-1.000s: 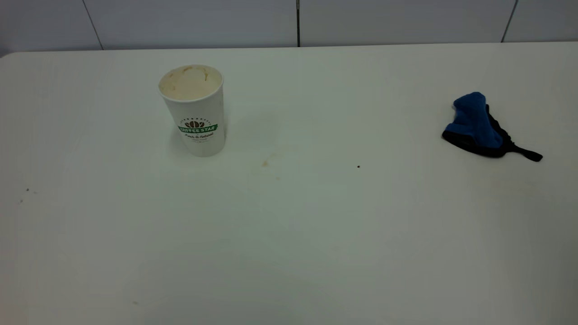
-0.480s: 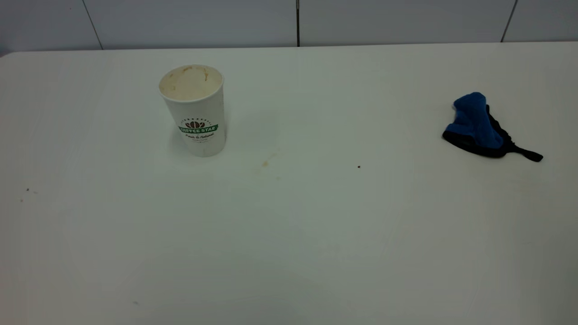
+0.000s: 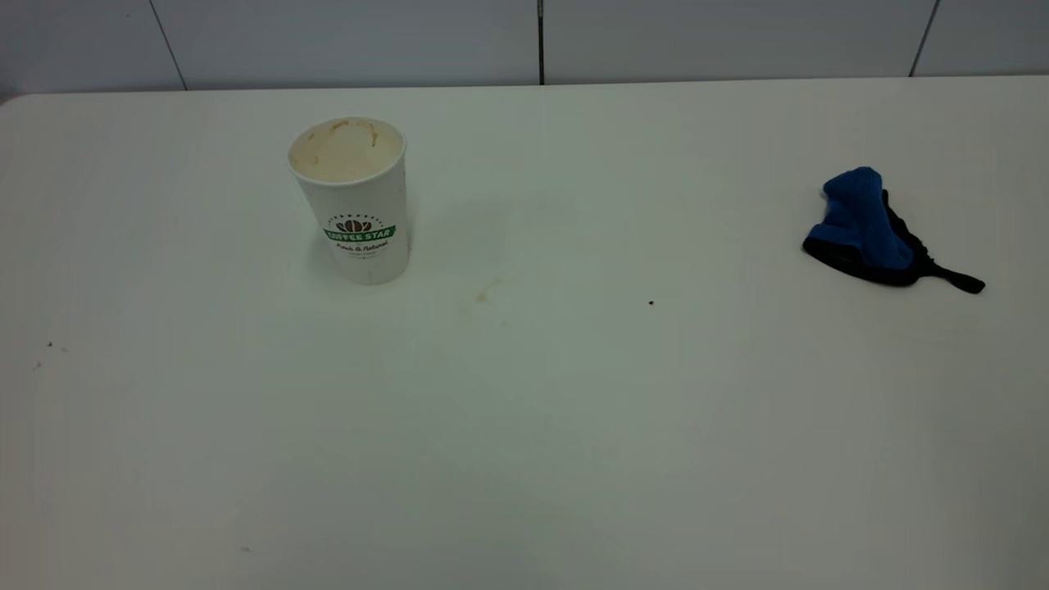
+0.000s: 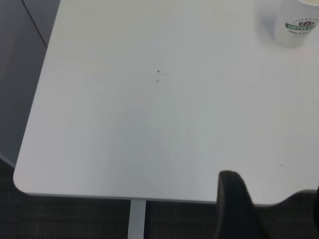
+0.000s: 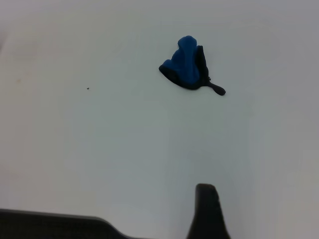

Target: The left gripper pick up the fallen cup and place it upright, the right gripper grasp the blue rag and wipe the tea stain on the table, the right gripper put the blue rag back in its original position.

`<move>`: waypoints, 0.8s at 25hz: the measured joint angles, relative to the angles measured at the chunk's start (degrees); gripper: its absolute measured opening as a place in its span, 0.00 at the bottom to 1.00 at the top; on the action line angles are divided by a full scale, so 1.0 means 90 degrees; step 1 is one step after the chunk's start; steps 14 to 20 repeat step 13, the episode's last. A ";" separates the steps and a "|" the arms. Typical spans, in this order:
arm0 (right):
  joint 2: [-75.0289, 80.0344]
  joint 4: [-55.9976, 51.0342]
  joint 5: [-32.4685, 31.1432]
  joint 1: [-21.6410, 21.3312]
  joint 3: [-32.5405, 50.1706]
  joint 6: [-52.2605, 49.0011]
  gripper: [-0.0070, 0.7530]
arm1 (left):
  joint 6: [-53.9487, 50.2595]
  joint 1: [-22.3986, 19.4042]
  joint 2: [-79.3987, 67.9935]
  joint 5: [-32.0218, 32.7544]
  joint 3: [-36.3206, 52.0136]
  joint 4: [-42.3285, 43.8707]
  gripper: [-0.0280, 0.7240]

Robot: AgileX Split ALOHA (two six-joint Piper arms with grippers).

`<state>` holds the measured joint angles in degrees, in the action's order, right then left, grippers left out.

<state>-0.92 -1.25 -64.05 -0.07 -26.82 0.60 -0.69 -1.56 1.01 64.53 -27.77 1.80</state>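
Exterior view, white table point(image 3: 574, 426), grey wall panels point(image 3: 344, 41)

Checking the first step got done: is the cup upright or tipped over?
Upright: the cup stands on its base on the table, its open mouth facing up.

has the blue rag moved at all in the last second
No. The blue rag lies at the same spot on the table, equally far right of the tiny dark speck, its strap tail pointing the same way.
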 joint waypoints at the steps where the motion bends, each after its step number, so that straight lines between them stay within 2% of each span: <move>1: 0.0000 0.0000 0.0000 0.0000 0.0000 0.0005 0.76 | 0.0000 0.0000 0.0000 0.0000 0.0000 0.0000 0.59; 13: 0.0000 0.0000 0.0000 0.0000 0.0000 0.0023 0.50 | 0.0000 0.0000 0.0000 0.0000 0.0000 0.0000 0.59; 20: 0.0000 0.0000 0.0000 0.0000 0.0000 0.0023 0.50 | 0.0000 0.0000 0.0000 0.0000 0.0000 0.0000 0.59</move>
